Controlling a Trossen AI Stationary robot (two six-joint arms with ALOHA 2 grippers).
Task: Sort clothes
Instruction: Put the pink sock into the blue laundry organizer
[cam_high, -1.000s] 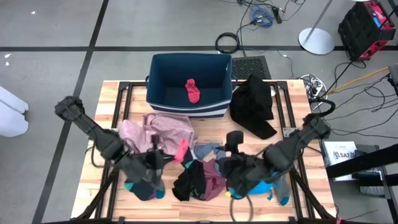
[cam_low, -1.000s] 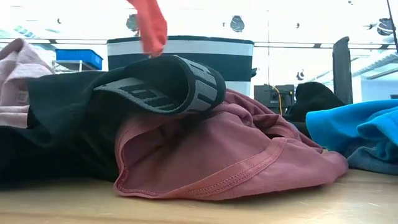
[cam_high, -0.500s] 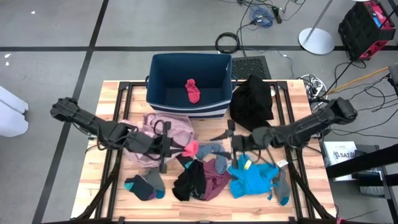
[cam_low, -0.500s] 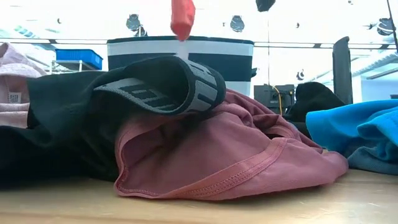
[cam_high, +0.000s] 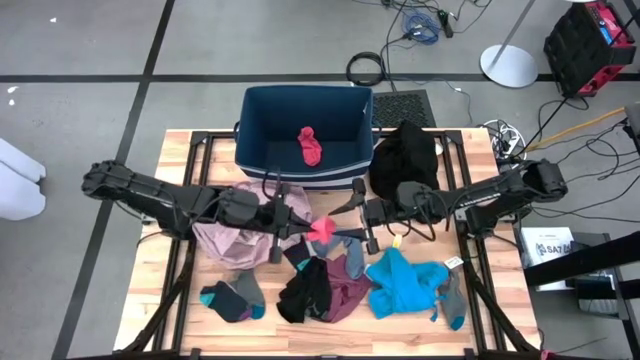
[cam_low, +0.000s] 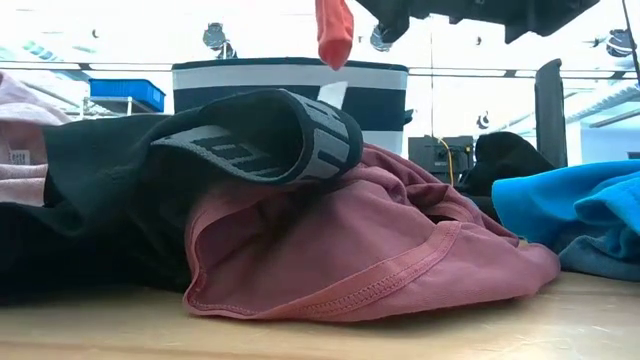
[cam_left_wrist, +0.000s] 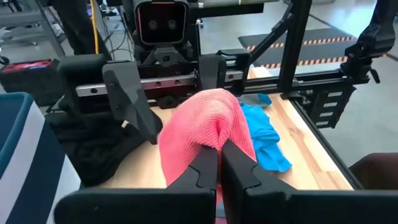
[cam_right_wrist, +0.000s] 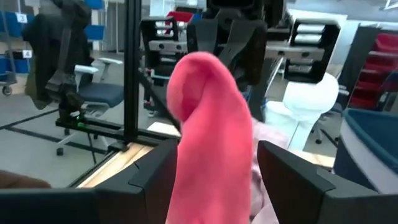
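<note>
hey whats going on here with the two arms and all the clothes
The robot is sorting clothes on a wooden table. The left gripper is shut on a red sock, holding it up above the middle of the table. The right gripper faces it with fingers open on either side of the sock, not closed on it. Another red sock already lies in the dark blue bin. Pink, black, maroon and blue garments remain spread on the table.
</note>
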